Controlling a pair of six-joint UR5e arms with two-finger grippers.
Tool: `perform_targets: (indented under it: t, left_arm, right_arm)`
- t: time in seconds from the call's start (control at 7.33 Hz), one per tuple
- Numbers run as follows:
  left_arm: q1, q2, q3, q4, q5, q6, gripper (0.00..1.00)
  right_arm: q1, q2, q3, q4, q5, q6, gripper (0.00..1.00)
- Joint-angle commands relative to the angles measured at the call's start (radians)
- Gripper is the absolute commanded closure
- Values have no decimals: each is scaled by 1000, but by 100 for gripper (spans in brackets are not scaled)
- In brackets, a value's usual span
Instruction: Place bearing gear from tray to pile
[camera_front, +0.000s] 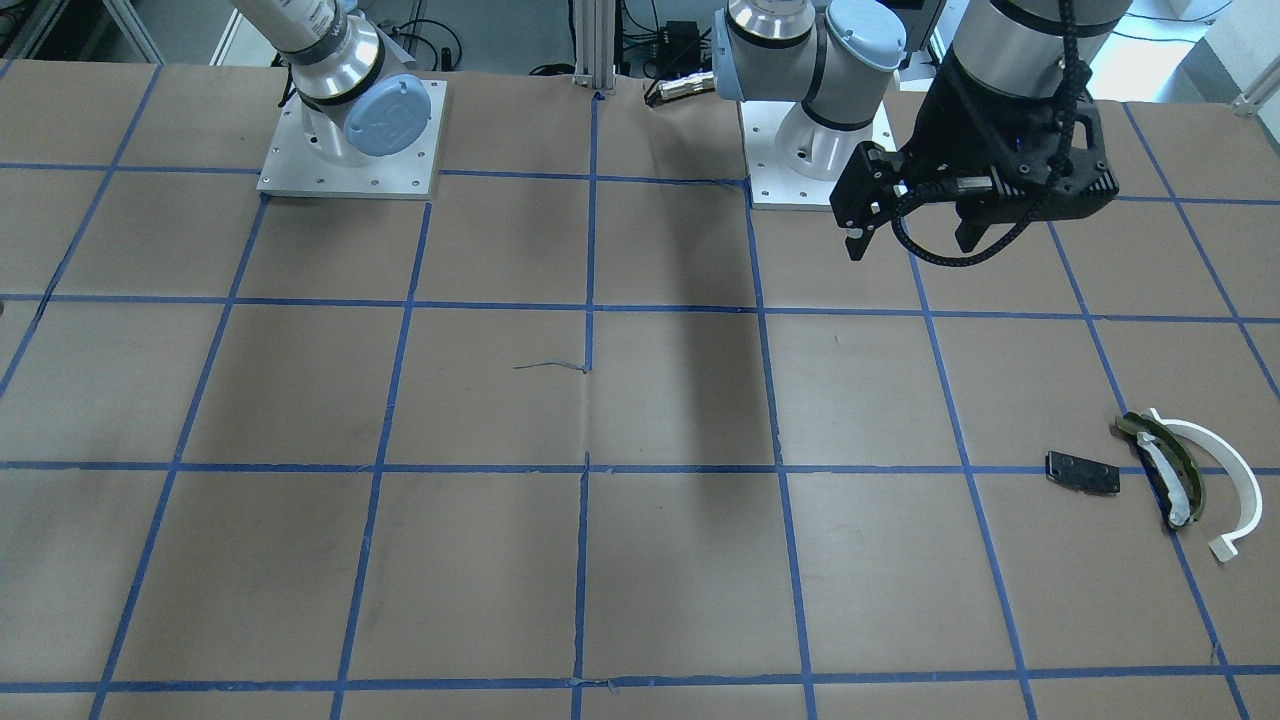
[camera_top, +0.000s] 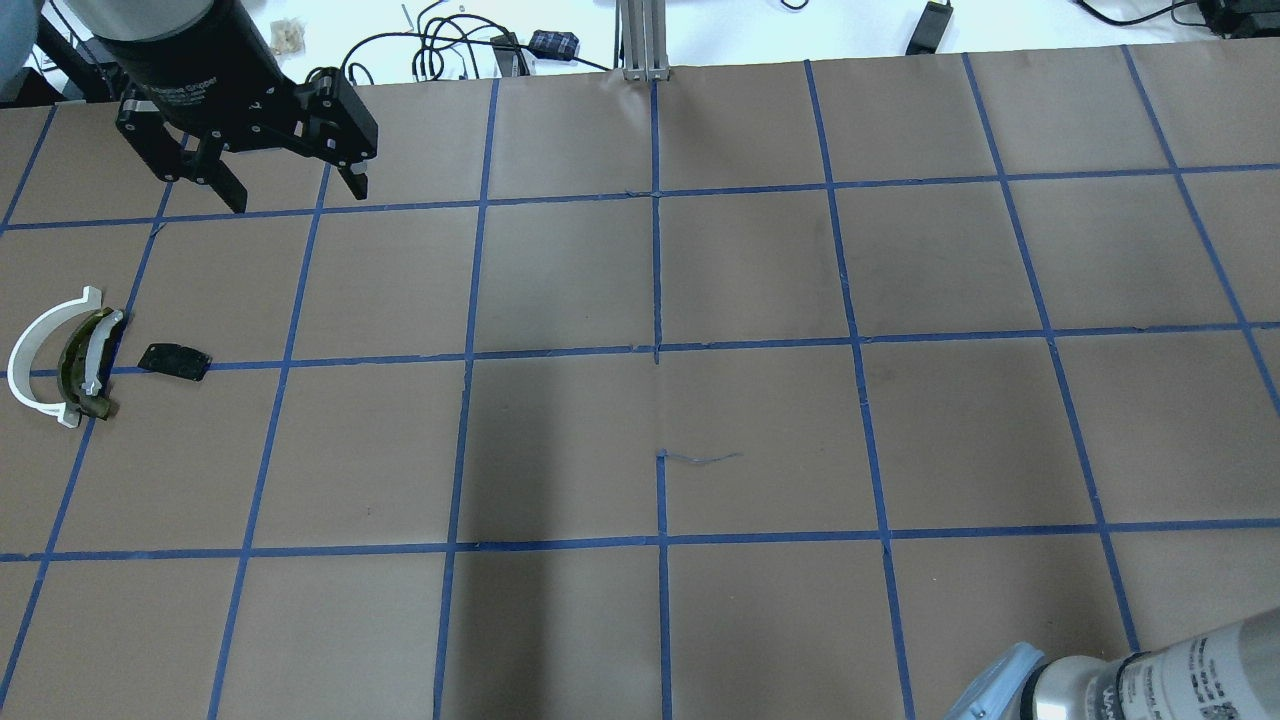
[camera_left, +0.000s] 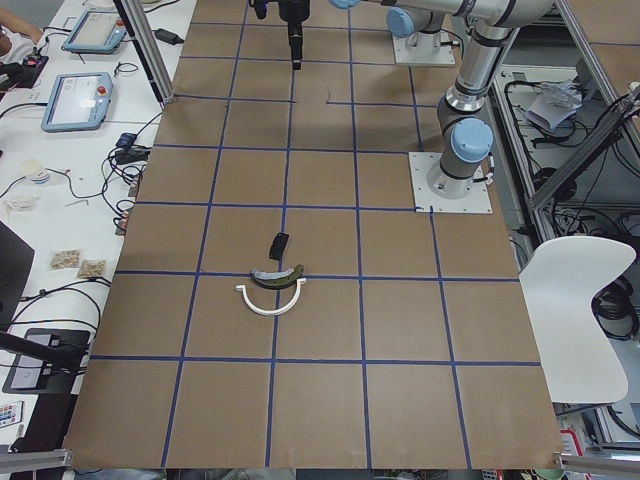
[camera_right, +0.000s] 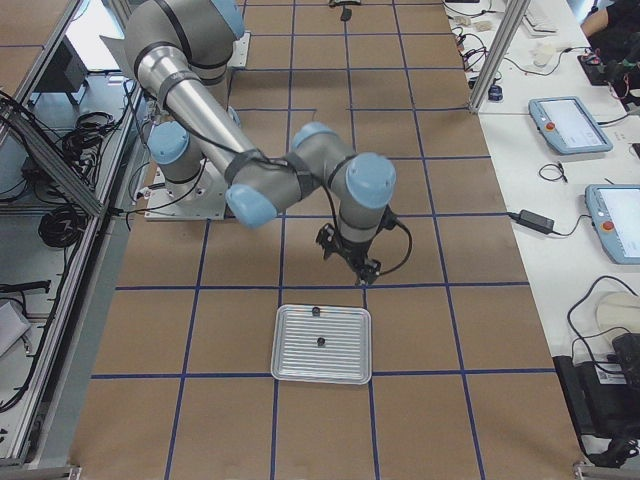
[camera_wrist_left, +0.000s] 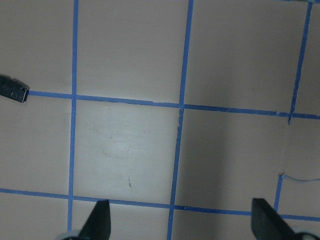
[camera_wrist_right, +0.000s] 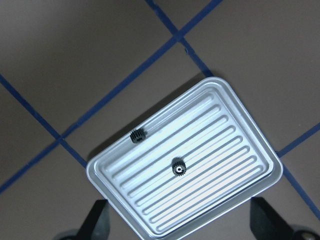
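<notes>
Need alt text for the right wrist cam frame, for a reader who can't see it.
A silver ribbed tray lies on a brown table gridded with blue tape. It holds two small dark parts: one gear near its middle and a second gear at its edge. The right gripper is open and empty, its fingers framing the bottom edge.

Silver arms (camera_front: 1000, 50), pale-blue joint caps (camera_front: 385, 112), black left hand (camera_front: 915, 245)

Table (camera_top: 760, 270) covered in brown paper, blue tape grid (camera_top: 655, 260) across it. Loose blue thread (camera_top: 700, 458) near centre, one end touching grid line. Aluminium post (camera_top: 640, 40) upright at far edge. Tangled cables (camera_top: 440, 45) and black power adapter (camera_top: 933, 20) on white surface beyond. 2 teach pendants (camera_left: 80, 100) on side bench. White chair (camera_left: 575, 290) beside table.
</notes>
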Motion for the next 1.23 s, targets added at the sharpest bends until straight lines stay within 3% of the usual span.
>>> perform_targets:
  t: [0.0,0.27,0.41,0.68,1.09]
  left_arm:
    - [-1,14,-28,29,0,0,0]
    - [-1,19,-44,52,0,2,0]
    - [-1,19,-44,58,0,3,0]
    - [-3,17,-45,58,0,3,0]
    - [-3,17,-45,58,-2,3,0]
  right_arm:
    - [-95,134,18,-105,6,-190,0]
    - [-127,142,86,-163,21,-257,0]
    - [-132,144,129,-275,49,-279,4]
    - [-125,142,182,-313,87,-41,4]
    - [-125,171,193,-351,152,-29,4]
